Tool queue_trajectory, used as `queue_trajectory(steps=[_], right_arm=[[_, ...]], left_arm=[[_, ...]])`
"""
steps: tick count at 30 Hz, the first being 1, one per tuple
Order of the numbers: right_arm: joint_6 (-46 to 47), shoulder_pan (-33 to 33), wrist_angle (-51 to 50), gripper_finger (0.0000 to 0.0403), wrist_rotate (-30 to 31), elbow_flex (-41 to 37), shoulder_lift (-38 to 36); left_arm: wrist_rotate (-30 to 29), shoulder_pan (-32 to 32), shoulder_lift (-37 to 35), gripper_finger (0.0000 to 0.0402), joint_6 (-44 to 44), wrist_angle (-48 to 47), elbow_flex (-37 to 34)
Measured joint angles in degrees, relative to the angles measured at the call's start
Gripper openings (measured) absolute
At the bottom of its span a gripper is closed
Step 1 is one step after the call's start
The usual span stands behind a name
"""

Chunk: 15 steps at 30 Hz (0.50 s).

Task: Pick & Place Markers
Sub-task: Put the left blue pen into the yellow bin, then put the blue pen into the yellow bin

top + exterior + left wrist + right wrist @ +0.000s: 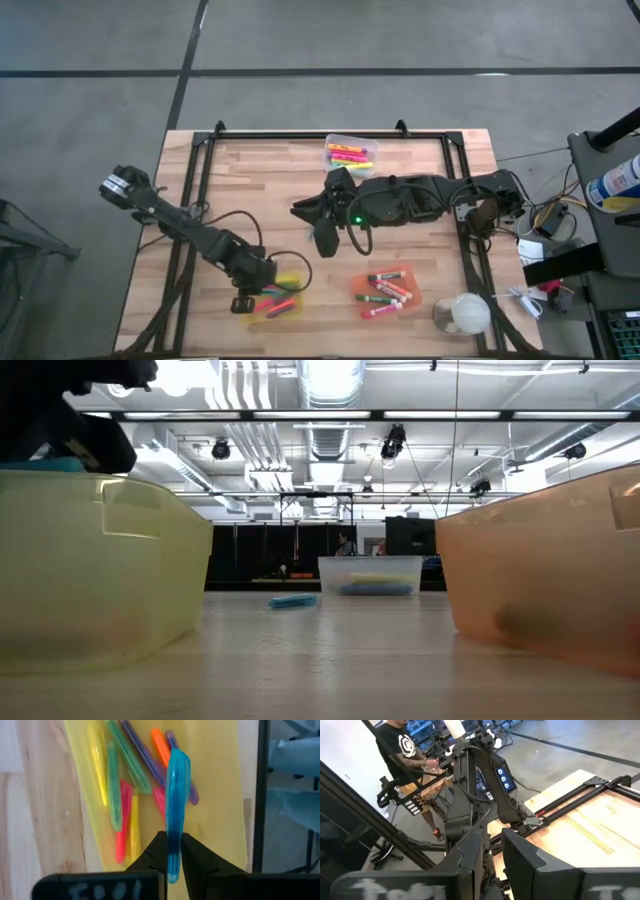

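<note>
While hidden from above, blue marker (177,805) seemingly in left gripper (170,851).

Yellow bin (90,570) cut off by frame edge; contents blurred, unreadable.

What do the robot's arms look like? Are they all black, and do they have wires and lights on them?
Both arms are dark, almost black, and built from chunky jointed pieces. The left arm has black cables looping beside it. The right arm shows a small green light and a tangle of wires at its base. Each gripper, like the left gripper, has two dark, wedge-shaped fingers.
</note>
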Motion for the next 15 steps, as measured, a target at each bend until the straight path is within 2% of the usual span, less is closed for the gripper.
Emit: queue_trajectory(steps=[3, 11, 15], right_arm=[[0.00, -0.02, 0.02, 0.0071, 0.01, 0.00, 0.00], [0.48, -0.02, 0.02, 0.0077, 0.00, -0.09, 0.02], [0.48, -0.02, 0.00, 0.0071, 0.00, -0.13, 0.09]], left_arm=[[-0.26, -0.04, 0.96, 0.0048, 0.02, 0.59, -0.36], [-2.71, 0.14, 1.14, 0.0131, -0.05, 0.83, -0.94], [-2.40, 0.25, 1.01, 0.0145, 0.09, 0.50, -0.09]])
